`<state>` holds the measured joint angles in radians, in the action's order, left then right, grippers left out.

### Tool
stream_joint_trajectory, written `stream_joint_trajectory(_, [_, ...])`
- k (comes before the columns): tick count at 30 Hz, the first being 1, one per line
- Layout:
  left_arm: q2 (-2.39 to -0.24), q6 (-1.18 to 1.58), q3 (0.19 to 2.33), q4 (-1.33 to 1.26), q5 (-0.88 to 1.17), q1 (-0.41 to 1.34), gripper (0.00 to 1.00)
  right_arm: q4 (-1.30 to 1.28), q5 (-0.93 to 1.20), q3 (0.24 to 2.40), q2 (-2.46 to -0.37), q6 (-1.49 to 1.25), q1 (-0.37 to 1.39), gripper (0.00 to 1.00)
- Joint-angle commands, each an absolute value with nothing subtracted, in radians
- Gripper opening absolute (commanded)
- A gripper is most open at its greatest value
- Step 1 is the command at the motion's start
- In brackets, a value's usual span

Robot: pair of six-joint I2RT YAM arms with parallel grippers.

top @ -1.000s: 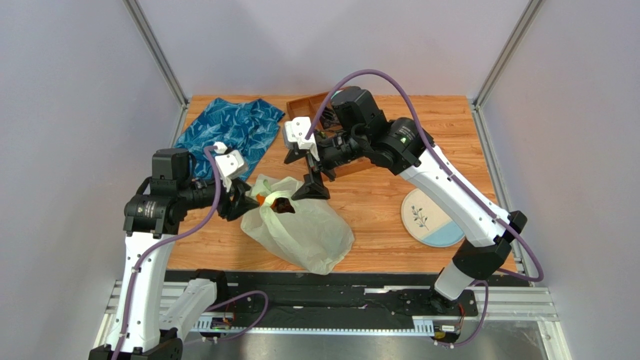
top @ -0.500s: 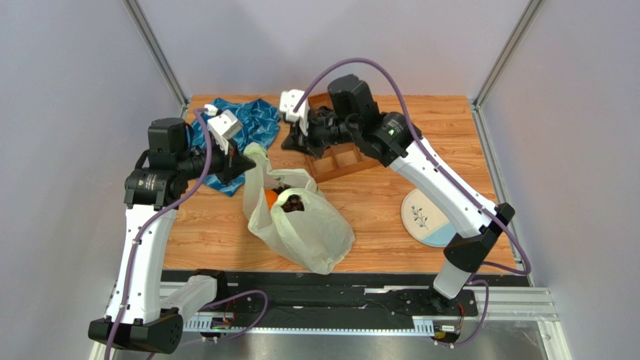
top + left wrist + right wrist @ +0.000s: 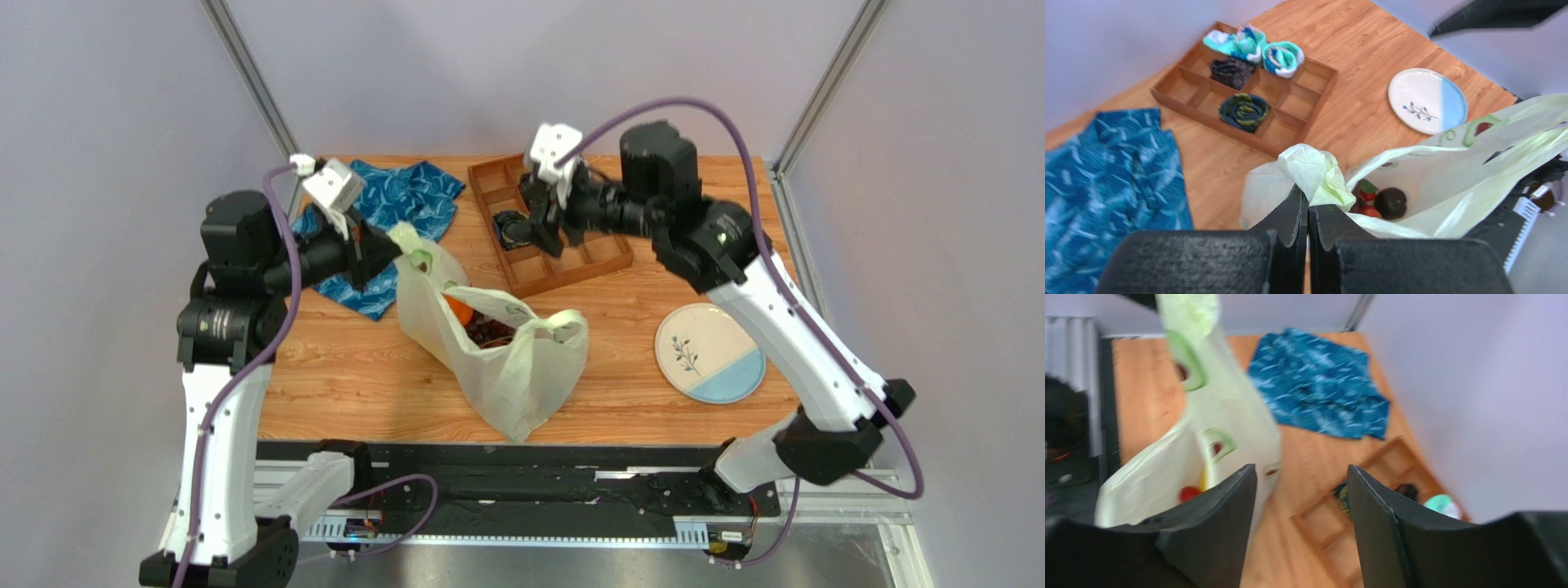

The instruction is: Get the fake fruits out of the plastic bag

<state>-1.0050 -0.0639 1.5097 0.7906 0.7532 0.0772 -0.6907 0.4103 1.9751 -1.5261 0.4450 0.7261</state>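
The left gripper (image 3: 1308,208) pinches a handle of the plastic bag (image 3: 515,368) up at far left — propping its mouth open over the fake fruits (image 3: 476,321) — while the right gripper (image 3: 1300,478) hangs spread, empty.

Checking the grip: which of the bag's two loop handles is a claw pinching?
The plastic bag's far-left handle, bunched in the shut left claw; the other handle hangs free.

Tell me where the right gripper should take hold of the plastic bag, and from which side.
Take the free loop handle on the plastic bag, at its right rim, coming down from above on the right. The left gripper is shut on the opposite handle, so this loop stands unheld beside the gaping mouth. The right gripper is open and empty.
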Motion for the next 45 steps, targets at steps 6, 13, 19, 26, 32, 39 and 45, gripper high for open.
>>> stream_joint_trajectory(6, [-0.813,0.040,1.256,0.802,0.759,0.078,0.00,-0.690,0.325,1.528,-1.344,0.305,0.976,0.50])
stream_joint_trajectory(13, [-0.804,0.043,1.247,0.798,0.736,0.078,0.00,-0.704,0.253,1.493,-1.394,0.262,0.988,0.83])
stream_joint_trajectory(19, [-0.805,0.044,1.249,0.778,0.727,0.078,0.00,-0.721,0.177,1.479,-1.451,0.271,1.000,0.81])
stream_joint_trajectory(26, [-0.886,0.006,1.341,0.746,0.623,0.078,0.00,-0.578,-0.172,1.563,-1.607,0.412,0.948,0.35])
stream_joint_trajectory(32, [-0.923,0.012,1.503,0.660,0.542,0.078,0.00,-0.597,-0.080,1.999,-1.770,0.463,0.812,0.00])
stream_joint_trajectory(39, [-0.842,0.046,1.638,0.652,0.551,0.078,0.00,-0.578,0.076,2.027,-1.678,0.552,0.819,0.00])
stream_joint_trajectory(45, [-0.735,0.043,1.483,0.853,0.712,0.078,0.00,-0.635,0.209,1.602,-1.431,0.623,0.893,0.00])
